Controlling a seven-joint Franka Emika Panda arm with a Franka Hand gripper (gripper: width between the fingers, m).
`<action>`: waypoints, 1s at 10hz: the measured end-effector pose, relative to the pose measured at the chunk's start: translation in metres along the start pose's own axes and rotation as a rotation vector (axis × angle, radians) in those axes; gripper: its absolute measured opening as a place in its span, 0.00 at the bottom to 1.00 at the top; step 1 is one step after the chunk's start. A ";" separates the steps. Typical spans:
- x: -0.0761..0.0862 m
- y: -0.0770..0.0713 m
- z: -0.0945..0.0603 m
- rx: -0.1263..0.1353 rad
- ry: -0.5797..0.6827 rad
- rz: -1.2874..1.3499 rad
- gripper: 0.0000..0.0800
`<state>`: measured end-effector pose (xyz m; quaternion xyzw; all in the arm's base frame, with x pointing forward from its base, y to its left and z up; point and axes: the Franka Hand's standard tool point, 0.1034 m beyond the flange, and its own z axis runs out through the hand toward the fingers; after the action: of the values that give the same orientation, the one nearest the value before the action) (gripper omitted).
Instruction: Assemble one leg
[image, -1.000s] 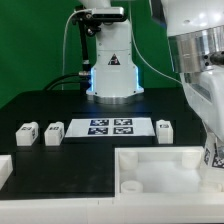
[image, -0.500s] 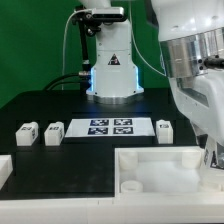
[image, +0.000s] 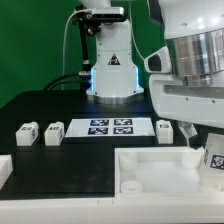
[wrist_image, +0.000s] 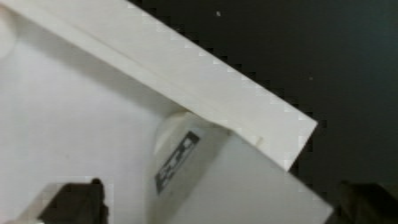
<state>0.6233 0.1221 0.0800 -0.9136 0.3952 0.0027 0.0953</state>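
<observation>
A leg (image: 214, 158), a small white block with a black-and-white tag, stands at the near corner of the big white tray part (image: 160, 158) on the exterior view's right. In the wrist view the same leg (wrist_image: 178, 160) sits just inside the tray's rim (wrist_image: 214, 85). My gripper (wrist_image: 219, 205) is open and holds nothing. Its dark fingertips (wrist_image: 75, 200) stand wide apart on either side of the leg without touching it. In the exterior view the hand (image: 192, 100) hangs above and slightly left of the leg.
Two more legs (image: 26, 133) (image: 53, 132) lie on the black table at the exterior view's left, and another (image: 165, 129) lies right of the marker board (image: 110, 126). The robot base (image: 112, 70) stands behind.
The gripper has opened and turned above the tray corner. The leg stays where it was by the tray's rim.
</observation>
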 end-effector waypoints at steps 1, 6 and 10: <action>-0.001 -0.001 0.000 -0.021 0.012 -0.186 0.81; 0.000 0.001 0.001 -0.024 0.015 -0.307 0.48; 0.000 0.004 0.002 -0.016 0.005 0.101 0.37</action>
<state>0.6206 0.1199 0.0770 -0.8932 0.4411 0.0082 0.0869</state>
